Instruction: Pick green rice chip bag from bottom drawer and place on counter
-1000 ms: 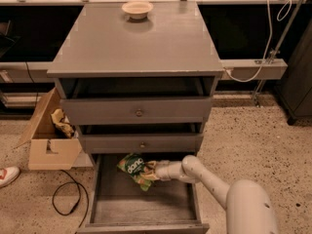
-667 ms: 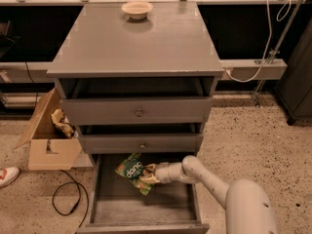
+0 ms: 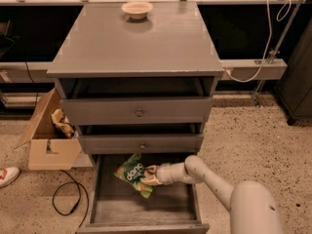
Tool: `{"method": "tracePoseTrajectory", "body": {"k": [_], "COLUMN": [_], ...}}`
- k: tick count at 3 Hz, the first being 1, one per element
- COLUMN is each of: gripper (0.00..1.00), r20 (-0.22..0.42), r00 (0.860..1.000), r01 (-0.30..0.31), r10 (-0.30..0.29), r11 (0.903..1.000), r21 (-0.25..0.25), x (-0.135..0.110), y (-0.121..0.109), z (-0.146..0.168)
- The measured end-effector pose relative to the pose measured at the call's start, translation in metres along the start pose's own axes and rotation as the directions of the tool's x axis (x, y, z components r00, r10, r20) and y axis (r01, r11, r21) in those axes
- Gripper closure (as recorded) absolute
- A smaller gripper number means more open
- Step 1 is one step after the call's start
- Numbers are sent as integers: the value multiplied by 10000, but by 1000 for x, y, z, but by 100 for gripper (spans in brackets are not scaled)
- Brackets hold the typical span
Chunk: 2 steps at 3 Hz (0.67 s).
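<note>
The green rice chip bag (image 3: 132, 172) is bright green with a dark round logo. It hangs tilted above the plank floor of the open bottom drawer (image 3: 141, 206), near the drawer's back. My gripper (image 3: 148, 175) reaches in from the right and is shut on the bag's lower right edge. The white arm runs from the lower right corner to the bag. The grey counter (image 3: 139, 40) tops the cabinet above.
A pale bowl (image 3: 137, 9) sits at the counter's far edge. Two drawers with round knobs (image 3: 139, 113) are above the open drawer. A cardboard box (image 3: 46, 138) with crumpled paper stands left on the floor, with a black cable (image 3: 66, 199) and a shoe (image 3: 7, 175).
The bag has risen off the drawer floor and shifted slightly left and up, held by my gripper. The arm has lifted with it.
</note>
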<state>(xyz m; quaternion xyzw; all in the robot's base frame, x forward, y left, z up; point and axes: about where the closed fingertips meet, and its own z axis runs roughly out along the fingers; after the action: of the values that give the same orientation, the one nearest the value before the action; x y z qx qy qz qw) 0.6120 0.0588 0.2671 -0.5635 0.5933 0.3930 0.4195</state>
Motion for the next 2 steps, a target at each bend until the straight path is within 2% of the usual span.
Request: {"method": "tracePoseTrajectory", "body": {"k": [1,2], "gripper": [100,100], "r20": [555,828], "r00": [9873,9590], "r01": [1545,2810], "r10": [-1490,-2711], "r11": [9813,9476], "r21": [-1148,-1521], "x": [-41,-83], "y": [41,76], "z": [-43,-93]}}
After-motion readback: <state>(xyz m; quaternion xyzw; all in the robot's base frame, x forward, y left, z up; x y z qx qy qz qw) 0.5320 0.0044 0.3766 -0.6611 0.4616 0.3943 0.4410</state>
